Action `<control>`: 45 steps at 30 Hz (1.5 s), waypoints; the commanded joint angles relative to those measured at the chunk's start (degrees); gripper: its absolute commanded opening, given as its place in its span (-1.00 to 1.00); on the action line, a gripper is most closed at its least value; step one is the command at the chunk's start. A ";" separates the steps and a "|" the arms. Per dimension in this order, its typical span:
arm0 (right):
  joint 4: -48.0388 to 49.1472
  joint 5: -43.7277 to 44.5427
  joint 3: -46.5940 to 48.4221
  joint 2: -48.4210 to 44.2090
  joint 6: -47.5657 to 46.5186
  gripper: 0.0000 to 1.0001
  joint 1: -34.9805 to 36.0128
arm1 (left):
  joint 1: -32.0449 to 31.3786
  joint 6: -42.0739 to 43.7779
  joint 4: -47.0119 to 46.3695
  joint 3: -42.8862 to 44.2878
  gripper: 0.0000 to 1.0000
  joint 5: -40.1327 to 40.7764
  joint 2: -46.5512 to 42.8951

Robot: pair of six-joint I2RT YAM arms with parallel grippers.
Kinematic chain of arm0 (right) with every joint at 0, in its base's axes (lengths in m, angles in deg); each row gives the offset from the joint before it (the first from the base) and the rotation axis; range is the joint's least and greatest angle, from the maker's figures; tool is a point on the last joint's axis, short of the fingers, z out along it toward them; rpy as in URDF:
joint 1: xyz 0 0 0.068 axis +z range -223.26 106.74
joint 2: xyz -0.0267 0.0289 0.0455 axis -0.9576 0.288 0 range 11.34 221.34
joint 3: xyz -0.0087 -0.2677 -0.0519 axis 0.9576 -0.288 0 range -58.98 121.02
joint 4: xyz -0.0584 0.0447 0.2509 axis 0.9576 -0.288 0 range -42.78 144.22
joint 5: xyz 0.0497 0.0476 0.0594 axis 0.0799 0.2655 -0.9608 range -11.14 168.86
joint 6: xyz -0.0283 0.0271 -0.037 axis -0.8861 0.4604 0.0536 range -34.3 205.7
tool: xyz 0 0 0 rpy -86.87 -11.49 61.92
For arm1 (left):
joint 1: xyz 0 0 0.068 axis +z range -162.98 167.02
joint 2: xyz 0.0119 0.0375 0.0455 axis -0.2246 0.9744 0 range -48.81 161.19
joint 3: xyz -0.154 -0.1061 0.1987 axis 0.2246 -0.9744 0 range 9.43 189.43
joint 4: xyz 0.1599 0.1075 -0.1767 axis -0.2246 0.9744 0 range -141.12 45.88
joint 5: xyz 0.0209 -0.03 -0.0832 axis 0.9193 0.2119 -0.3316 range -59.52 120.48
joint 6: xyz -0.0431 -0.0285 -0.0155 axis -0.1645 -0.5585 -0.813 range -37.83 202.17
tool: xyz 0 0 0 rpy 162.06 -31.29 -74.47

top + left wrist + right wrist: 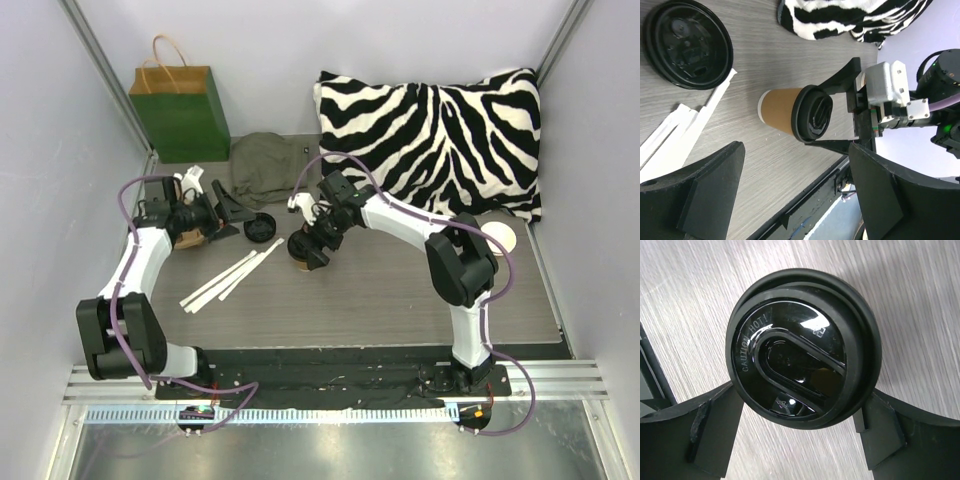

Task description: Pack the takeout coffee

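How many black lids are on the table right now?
2. One lid is fitted on the takeout coffee, inside the right end effector; the other lid lies loose beside the white strips. More could be hidden.

takeout coffee (302, 248): small tan kraft-paper cup, narrow white band at base. round black plastic lid (802, 347) seated on top, cup closed. lid glossy, thick raised rim, curved raised ridge around recessed centre, embossed "caution hot!" near edge. cup stands upright on grey wood-grain table (400, 300), near middle, a little left of centre.
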 commanded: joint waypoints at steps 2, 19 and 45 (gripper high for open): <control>1.73 -2.93 3.92 1.58 -1.71 0.83 2.97 | 3.90 2.65 2.86 1.44 0.79 -0.33 -2.66; 4.28 -5.74 13.42 8.88 6.29 0.85 6.67 | 7.60 25.15 22.64 22.00 0.30 30.86 7.61; 4.37 -13.66 13.77 -3.52 24.48 0.89 -4.05 | 3.38 35.87 18.87 41.62 -0.30 40.28 33.10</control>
